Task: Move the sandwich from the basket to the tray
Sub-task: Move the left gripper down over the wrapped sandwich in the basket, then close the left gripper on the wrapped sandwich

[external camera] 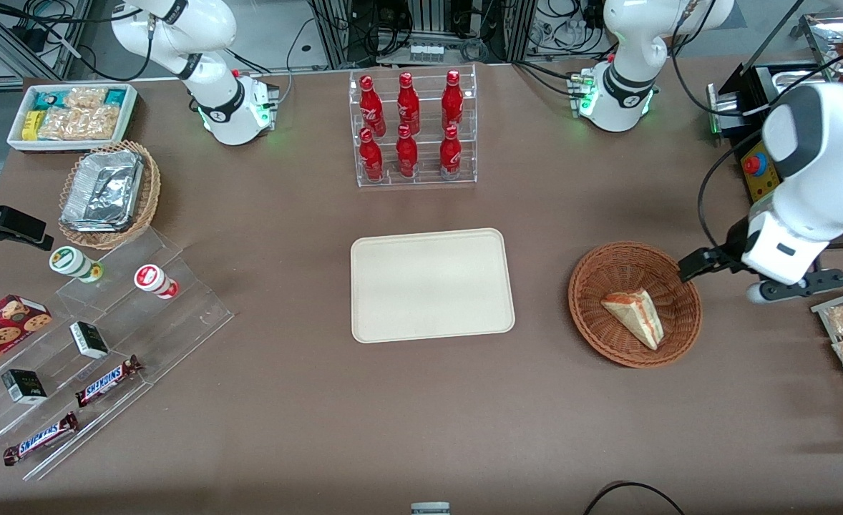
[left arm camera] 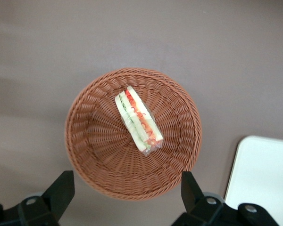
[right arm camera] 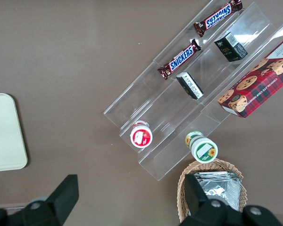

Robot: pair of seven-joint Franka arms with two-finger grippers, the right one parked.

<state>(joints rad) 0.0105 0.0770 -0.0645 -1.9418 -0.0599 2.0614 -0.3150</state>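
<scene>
The sandwich lies on its side in the basket, a pale wedge with its red-orange and green layers turned up toward the wrist camera. It rests a little off the basket's middle, toward the rim nearest the front camera. The clear wrap is hard to make out, showing only as a faint sheen at the wedge's narrow end.

The basket stands on the brown table, toward the working arm's end and well in from the front edge. The tray lies flat at the middle of the table, apart from the basket, with bare table between them. In the wrist view only one rounded corner of the tray shows — the rest is cut off.

The gripper hangs above the basket's rim, clear of it and of the sandwich, its fingers spread wide with nothing between them. Only the dark finger ends show in that view. From the front the gripper is largely hidden by the arm's white wrist — one black finger pokes out over the basket's edge nearest the working arm. The arm reaches in from the table's end, its forearm cut off by the frame.
</scene>
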